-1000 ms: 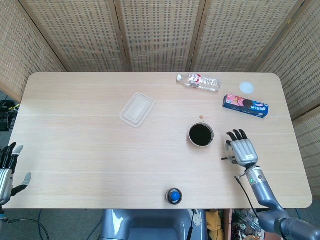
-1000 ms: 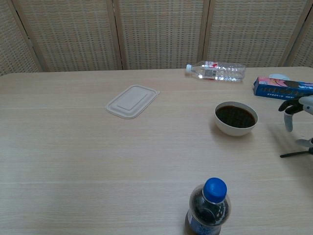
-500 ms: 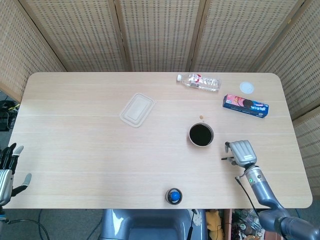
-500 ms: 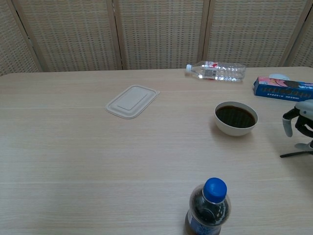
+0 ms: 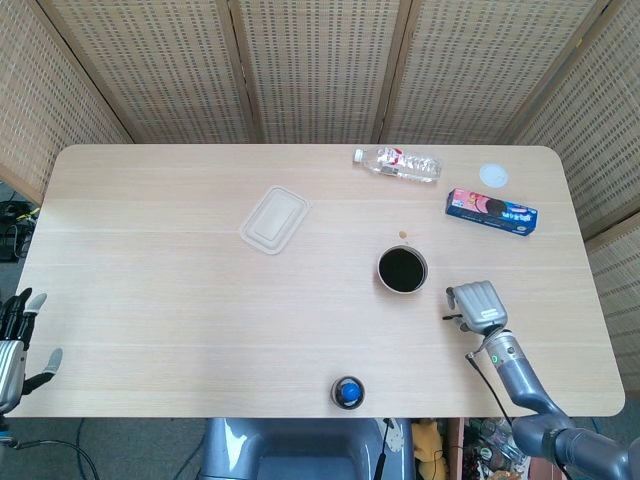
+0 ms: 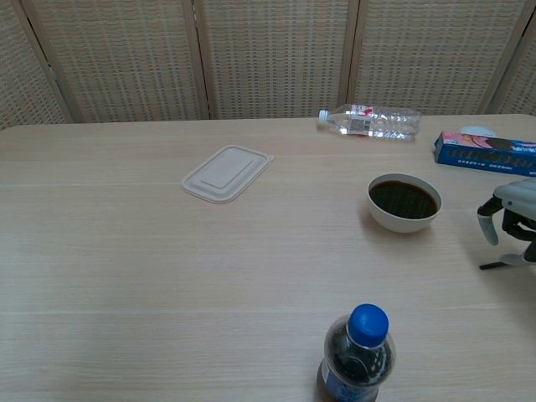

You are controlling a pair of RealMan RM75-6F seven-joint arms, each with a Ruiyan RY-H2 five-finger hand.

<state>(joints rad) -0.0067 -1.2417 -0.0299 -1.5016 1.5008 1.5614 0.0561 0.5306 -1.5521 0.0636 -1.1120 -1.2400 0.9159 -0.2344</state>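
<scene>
At the table's near-left corner, about eight o'clock in the head view, the left hand [image 5: 14, 335] hangs just off the table [image 5: 160, 300] edge with fingers apart and nothing in them; its lower part is cut by the frame, and the chest view does not show it. Toward eleven o'clock of the table's centre lies a flat container lid [image 5: 274, 219], its long axis running from one o'clock to seven o'clock. At six o'clock, on the near edge, stands a dark drink bottle [image 6: 358, 355] with a blue cap, its base cut off in the chest view. Right of centre sits a bowl [image 5: 402, 269] of dark liquid, a small speck on the table just beyond it at twelve. At the far edge a clear water bottle [image 5: 397, 163] lies on its side, cap pointing to nine o'clock. The right hand [image 5: 477, 304] is at four o'clock of the bowl, near it but apart, fingers curled down and in with nothing in them; in the chest view the frame cuts it, so the fingertips are hard to make out. At twelve o'clock of that hand lies a blue biscuit box [image 5: 491, 211], long axis roughly left to right, and beyond it a small white disc [image 5: 492, 176] near the far-right corner. Bare wood stretches wide between the lid and the left hand.
</scene>
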